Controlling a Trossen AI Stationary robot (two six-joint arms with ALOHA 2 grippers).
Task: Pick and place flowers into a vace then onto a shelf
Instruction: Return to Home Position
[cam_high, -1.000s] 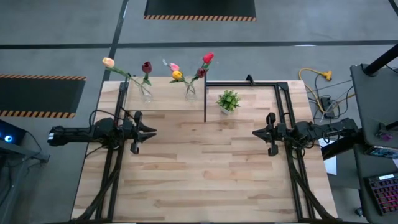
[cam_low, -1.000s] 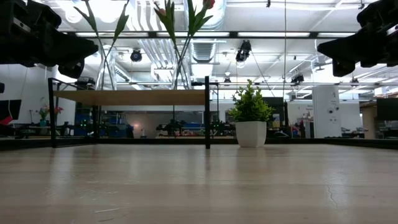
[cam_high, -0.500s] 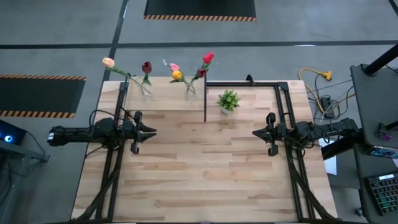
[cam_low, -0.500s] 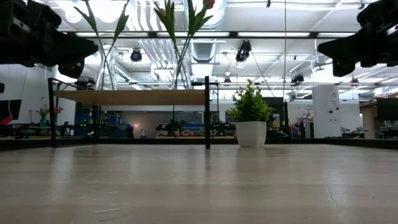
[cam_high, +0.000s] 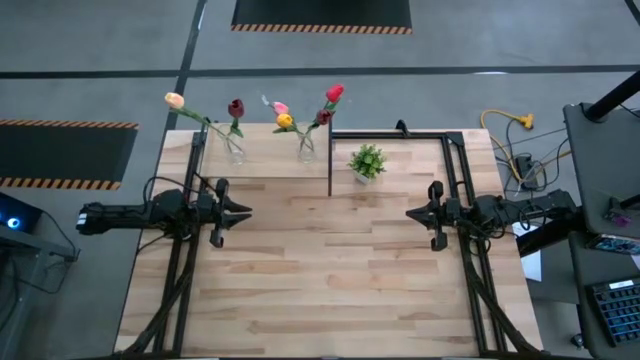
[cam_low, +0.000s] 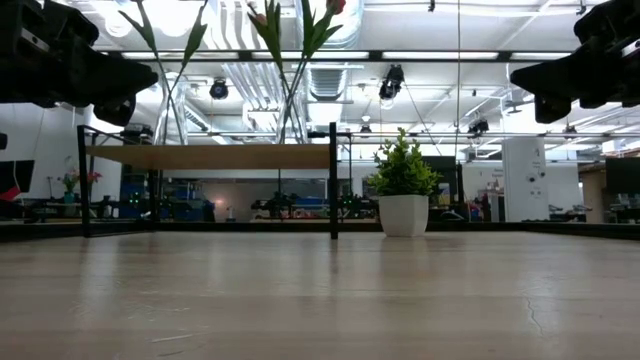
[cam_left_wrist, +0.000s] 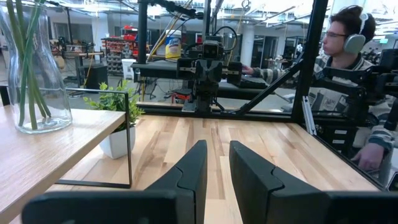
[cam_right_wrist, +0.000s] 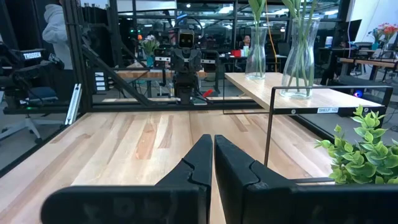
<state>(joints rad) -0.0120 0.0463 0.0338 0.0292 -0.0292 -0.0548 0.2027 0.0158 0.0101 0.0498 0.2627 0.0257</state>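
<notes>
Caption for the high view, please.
Tulips in two glass vases on the shelf, potted plant beside it; left gripper and right gripper hang apart above the table.

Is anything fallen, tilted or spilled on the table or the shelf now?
Nothing stands out. The left vase and the right vase stand upright on the shelf, flowers inside; one pale tulip leans outward. The potted plant is upright. Left claw and right claw hang above the table.
</notes>
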